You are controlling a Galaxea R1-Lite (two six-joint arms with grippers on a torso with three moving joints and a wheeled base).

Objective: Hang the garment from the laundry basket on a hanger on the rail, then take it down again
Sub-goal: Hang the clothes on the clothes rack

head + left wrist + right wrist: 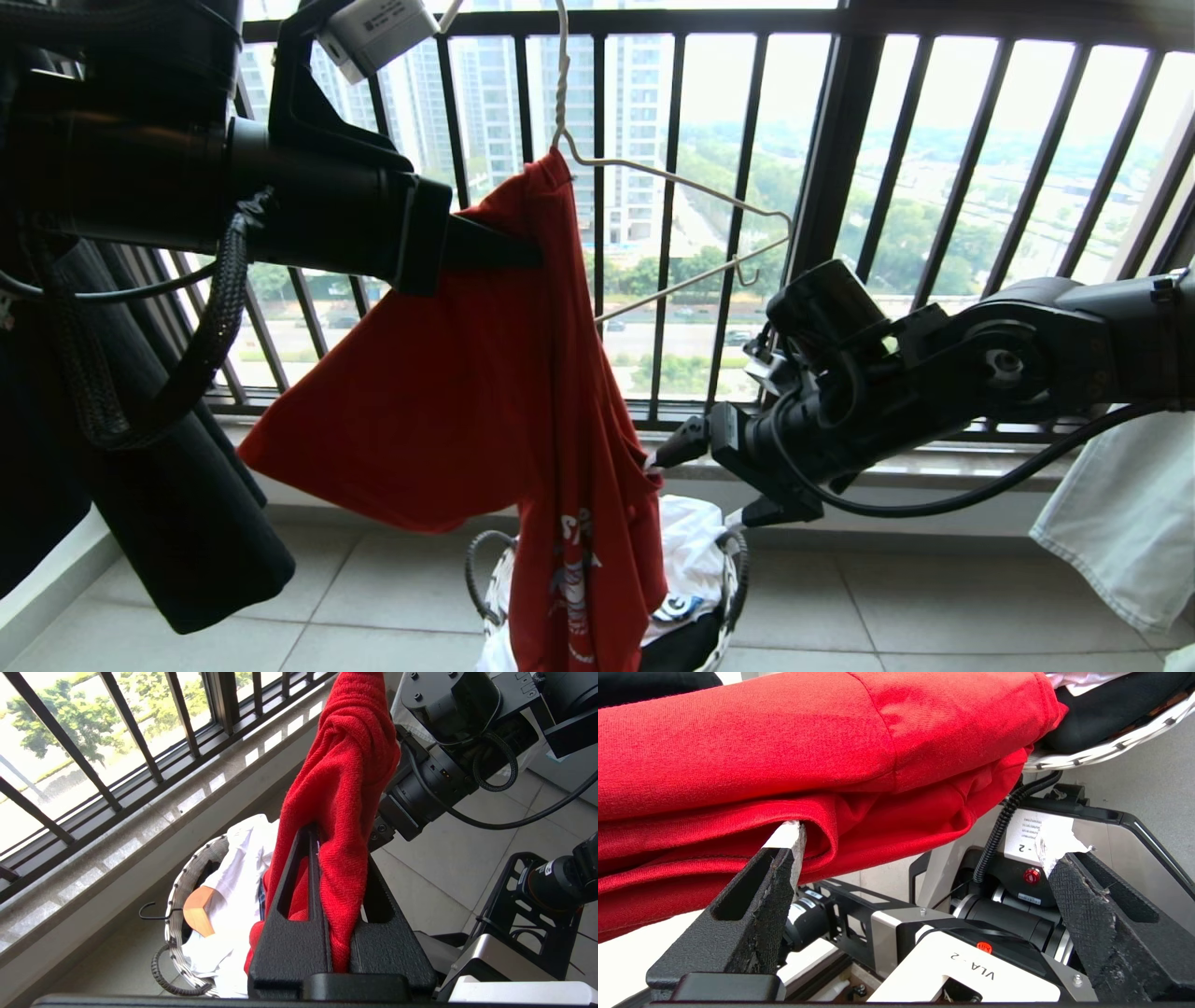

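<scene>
The red T-shirt (485,373) hangs half-dressed on the cream wire hanger (672,219): its collar sits at the twisted neck, while the hanger's shoulder toward three o'clock is bare against the dark window bars (840,140). The left gripper (532,254) comes in from nine o'clock and is clamped on a fold of the shirt's upper part (in the left wrist view the cloth is pinched between the closed fingers (299,896)). The right gripper (695,471) reaches in from three o'clock with its jaws spread wide; one taped fingertip touches the shirt's edge and the other stands clear. At six o'clock below, the laundry basket (733,597) holds white clothes (695,546), the shirt's tail hanging before it.
</scene>
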